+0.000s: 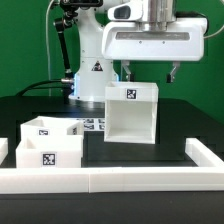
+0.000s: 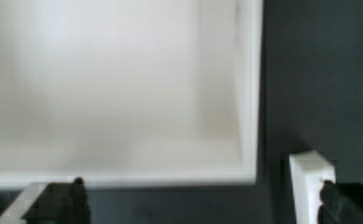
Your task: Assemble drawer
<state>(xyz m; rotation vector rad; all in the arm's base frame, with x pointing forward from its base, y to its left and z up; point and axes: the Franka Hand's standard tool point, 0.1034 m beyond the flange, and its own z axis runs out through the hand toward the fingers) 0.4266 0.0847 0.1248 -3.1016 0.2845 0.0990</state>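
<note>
The drawer housing (image 1: 132, 112) is a white open-fronted cube standing on the black table, with a square tag on its top front edge. Two small shallow trays sit at the exterior view's left, one (image 1: 45, 128) behind the other (image 1: 48, 152), both tagged. My gripper (image 1: 152, 74) hangs just above the housing's top rear, its jaws spread wide and empty. In the wrist view the housing (image 2: 116, 90) fills most of the picture as a blurred white surface. The gripper (image 2: 204, 205) shows only as two dark fingertips (image 2: 62, 200) set far apart.
A long low white rail (image 1: 110, 176) runs along the table's front and turns back at the exterior view's right (image 1: 205, 155). The marker board (image 1: 95, 125) lies flat between the trays and the housing. The robot base (image 1: 92, 60) stands behind. A small white edge (image 2: 309, 178) shows in the wrist view.
</note>
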